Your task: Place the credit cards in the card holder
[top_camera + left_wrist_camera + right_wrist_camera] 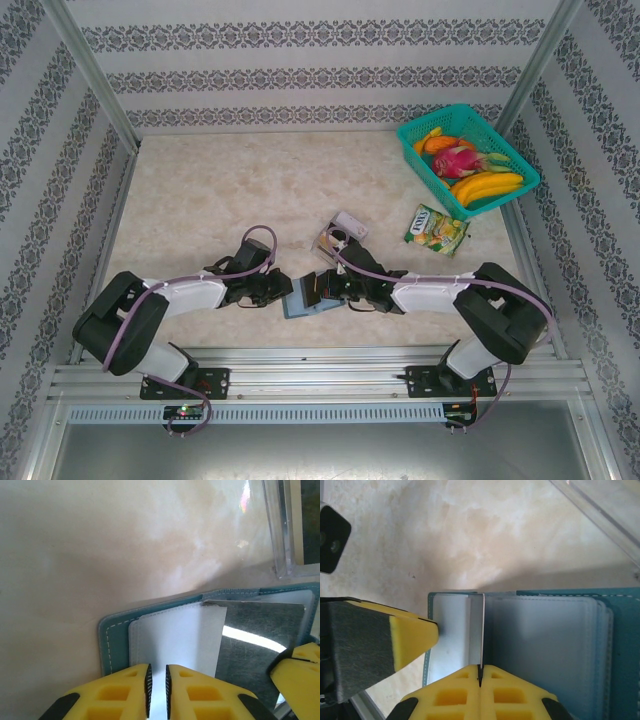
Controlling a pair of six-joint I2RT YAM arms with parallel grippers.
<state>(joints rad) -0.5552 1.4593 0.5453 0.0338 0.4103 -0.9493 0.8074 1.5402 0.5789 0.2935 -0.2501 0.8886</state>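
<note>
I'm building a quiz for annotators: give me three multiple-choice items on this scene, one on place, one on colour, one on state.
1. Where is the fruit basket? A near left; B far right; C centre front.
2. Colour of the card holder? A red; B brown; C teal.
3. The right claw is: A shut on a credit card; B wide open; C inside the basket.
Answers: B, it sits far right in the top view; C, its stitched cover is teal; A, it pinches the card edgewise.
</note>
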